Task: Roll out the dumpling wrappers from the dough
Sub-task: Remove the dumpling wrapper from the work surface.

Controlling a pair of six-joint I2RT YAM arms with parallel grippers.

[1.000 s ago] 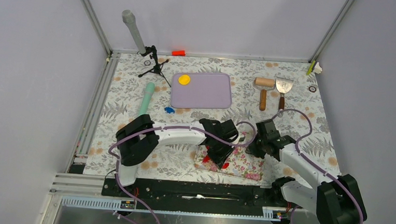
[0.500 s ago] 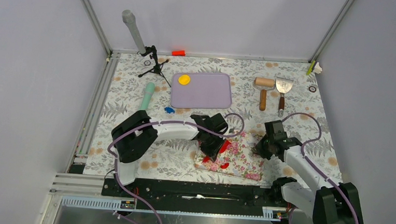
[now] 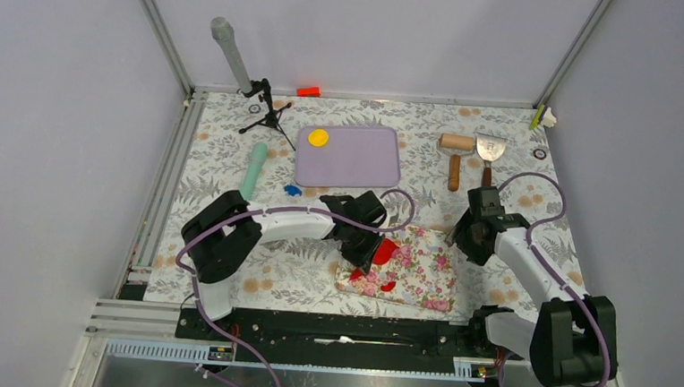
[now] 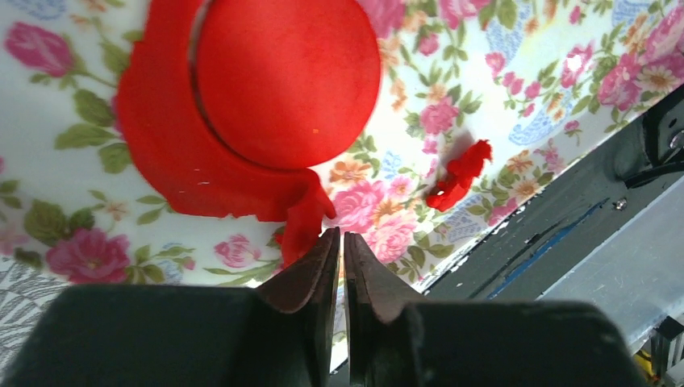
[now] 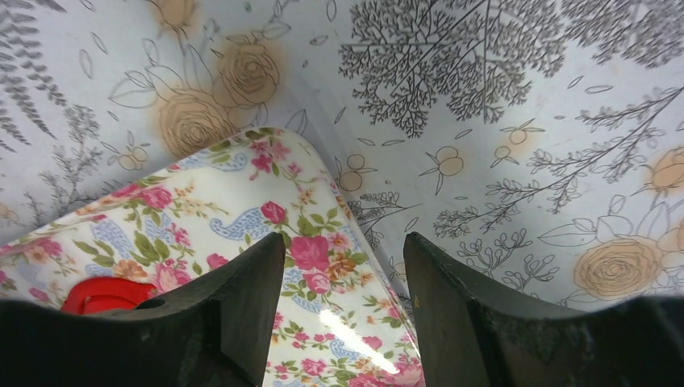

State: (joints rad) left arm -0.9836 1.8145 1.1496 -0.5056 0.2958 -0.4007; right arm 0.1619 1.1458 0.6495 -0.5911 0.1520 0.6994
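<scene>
Your left tool (image 4: 340, 234) is down over the near left part of the floral mat (image 3: 423, 272), which lies on the table (image 3: 298, 273) towards its near edge. Its two fingers are drawn almost together with only a thin slit between them, and you can see nothing pinched in that slit. Right at the tips lies the dough (image 4: 173, 161), a flat ragged red sheet on the mat. A narrow tail of the sheet runs up against the outer side of one finger, though you cannot tell from the wrist view whether it actually touches. The red wrapper (image 4: 286, 76) is a smooth round disc set in the sheet, with a curved seam showing along one side. A small red scrap (image 4: 460, 177) lies apart from the sheet, nearer the mat's near edge. Your right tool (image 5: 343, 242) hovers over the far right corner of the mat with its fingers well apart and nothing between them. The yellow wrapper (image 3: 318, 137) sits in the far left corner of the purple tray (image 3: 358, 163), well apart from the mat.
</scene>
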